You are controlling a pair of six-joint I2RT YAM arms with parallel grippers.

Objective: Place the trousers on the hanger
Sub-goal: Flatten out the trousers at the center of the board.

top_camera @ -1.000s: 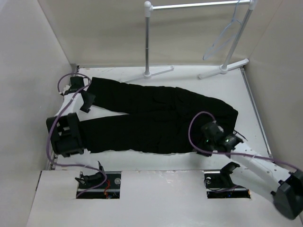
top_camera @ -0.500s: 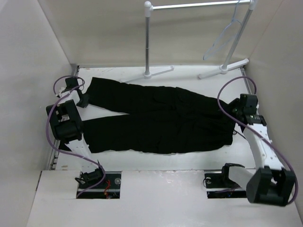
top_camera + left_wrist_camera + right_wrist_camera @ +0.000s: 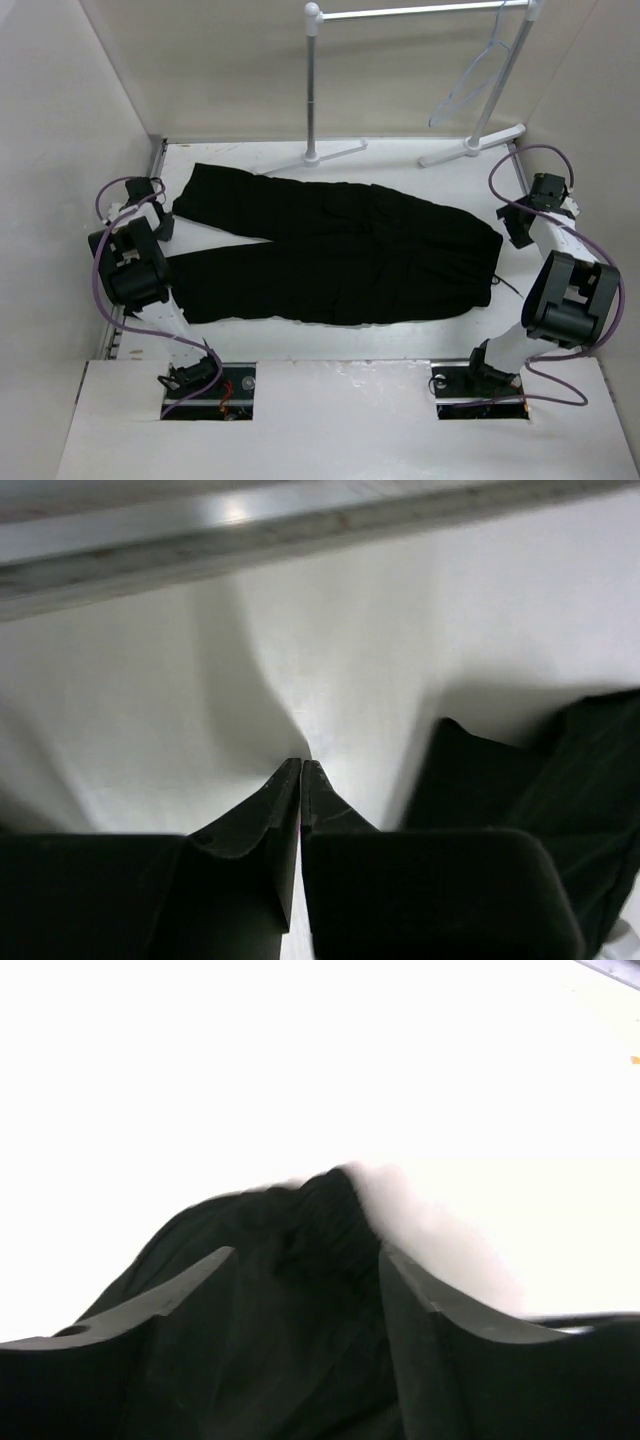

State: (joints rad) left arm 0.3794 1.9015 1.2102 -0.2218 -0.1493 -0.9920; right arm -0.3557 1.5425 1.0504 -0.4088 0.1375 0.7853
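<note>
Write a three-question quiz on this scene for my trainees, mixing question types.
1. True or false: the left pincer is shut on the trousers.
2. Where is the hanger? A: hanging from the rack; B: lying on the trousers; C: in the left pincer.
3. Fill in: the right pincer has its jaws ____.
Key: 1 false, it is shut on nothing, beside the trousers; 2 A; 3 open.

text in all views: we read none.
trousers (image 3: 340, 255): we make out no tag, brand or print on the black cloth.
hanger (image 3: 464, 86): we make out no lettering on the pale frame.
</note>
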